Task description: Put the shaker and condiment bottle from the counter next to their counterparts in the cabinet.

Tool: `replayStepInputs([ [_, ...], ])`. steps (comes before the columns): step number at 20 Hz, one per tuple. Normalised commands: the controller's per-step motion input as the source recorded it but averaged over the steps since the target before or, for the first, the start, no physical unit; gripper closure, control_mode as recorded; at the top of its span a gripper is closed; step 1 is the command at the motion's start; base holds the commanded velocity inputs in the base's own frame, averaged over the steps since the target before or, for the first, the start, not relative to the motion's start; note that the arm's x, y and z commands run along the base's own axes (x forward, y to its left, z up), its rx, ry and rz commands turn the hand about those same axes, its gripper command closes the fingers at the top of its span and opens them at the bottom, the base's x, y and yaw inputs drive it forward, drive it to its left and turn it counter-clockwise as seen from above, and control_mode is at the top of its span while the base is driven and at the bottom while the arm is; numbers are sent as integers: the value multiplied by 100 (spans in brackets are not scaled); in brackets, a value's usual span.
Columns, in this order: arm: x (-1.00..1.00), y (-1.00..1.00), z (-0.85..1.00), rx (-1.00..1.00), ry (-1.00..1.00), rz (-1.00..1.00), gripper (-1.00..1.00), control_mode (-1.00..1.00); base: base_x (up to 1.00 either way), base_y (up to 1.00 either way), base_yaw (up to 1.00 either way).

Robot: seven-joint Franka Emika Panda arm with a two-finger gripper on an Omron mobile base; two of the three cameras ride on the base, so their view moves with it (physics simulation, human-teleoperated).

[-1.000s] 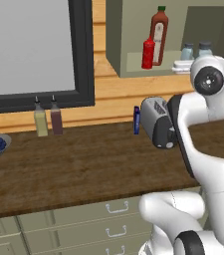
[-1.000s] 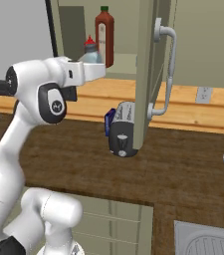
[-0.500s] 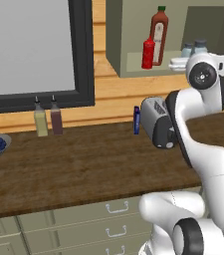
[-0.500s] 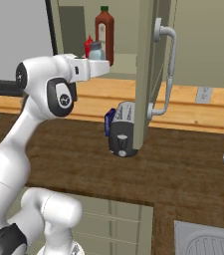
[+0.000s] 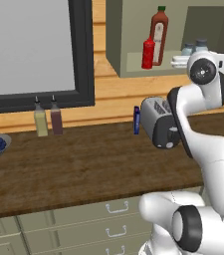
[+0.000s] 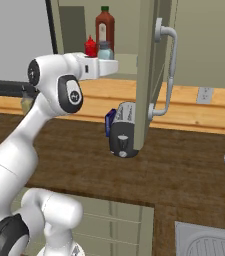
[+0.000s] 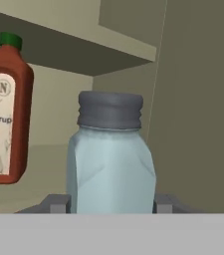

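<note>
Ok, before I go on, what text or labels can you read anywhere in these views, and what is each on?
"N": in a round mark at the top of the pale label on the tall sauce bottle, hand view.
"Syrup": on the same label, below the mark.
Fainter marks lower on that label: too blurred to read.
The shaker between the pincer's fingers and the red squeeze bottle show no text.

Flat, even rendered light falls across all three views, moderately bright, with no visible lamp and no glare. The underside of the upper cabinet shelf (image 7: 58,57) lies in shade. The brown surface (image 5: 83,164) shows almost no cast shadows. Edges look slightly soft and pixelated, without lens bending.
</note>
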Motion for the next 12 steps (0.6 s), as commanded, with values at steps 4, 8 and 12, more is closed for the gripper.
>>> replayStepInputs([
  [4,8,-7,-9,1,0,-2,100,-100,0,0,0],
  [8,11,0,-6,0,0,-2,100,-100,0,0,0],
  [12,21,0,-11,0,0,-2,100,-100,0,0,0],
])
